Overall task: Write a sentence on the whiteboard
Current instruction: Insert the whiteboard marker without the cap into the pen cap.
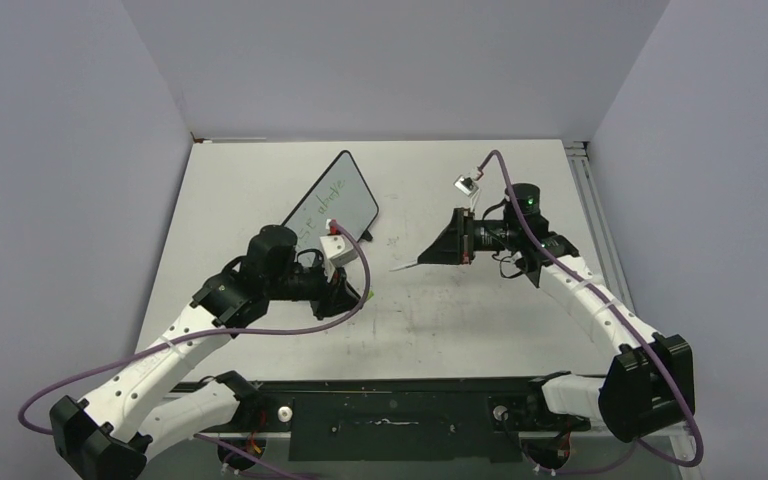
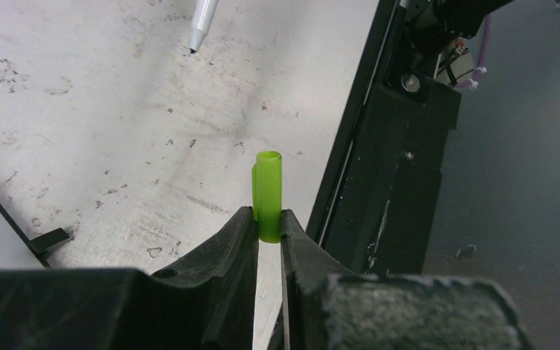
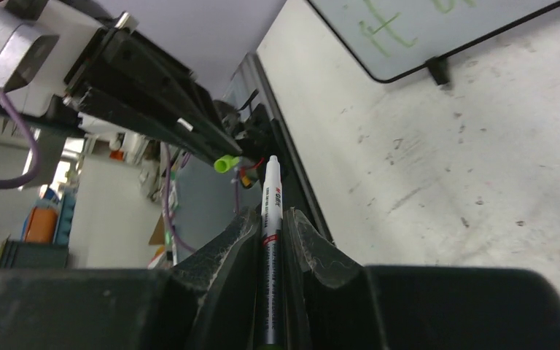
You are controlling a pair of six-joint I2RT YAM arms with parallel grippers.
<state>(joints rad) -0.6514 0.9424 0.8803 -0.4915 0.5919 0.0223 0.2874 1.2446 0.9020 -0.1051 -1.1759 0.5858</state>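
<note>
While the right gripper (image 3: 273, 219) pinches the marker (image 3: 270, 186), tip aimed toward eight o'clock, the left gripper (image 2: 267, 216) nips the green cap (image 2: 267, 186) near it; the whiteboard (image 1: 353, 200) with the sentence (image 3: 386, 33) lies at eleven o'clock, nearer the left arm.

In the top view the green writing (image 1: 320, 203) on the whiteboard (image 1: 356, 212) can be read only in part. In the right wrist view the whiteboard is cut off by the top edge, and only the lower strokes of some letters are shown. The lower barrel of the marker (image 3: 271, 182) shows between the fingers of the right hand (image 3: 273, 216), and its print cannot be made out. The base of the green cap (image 2: 267, 179) shows between the left fingertips (image 2: 266, 214).
</note>
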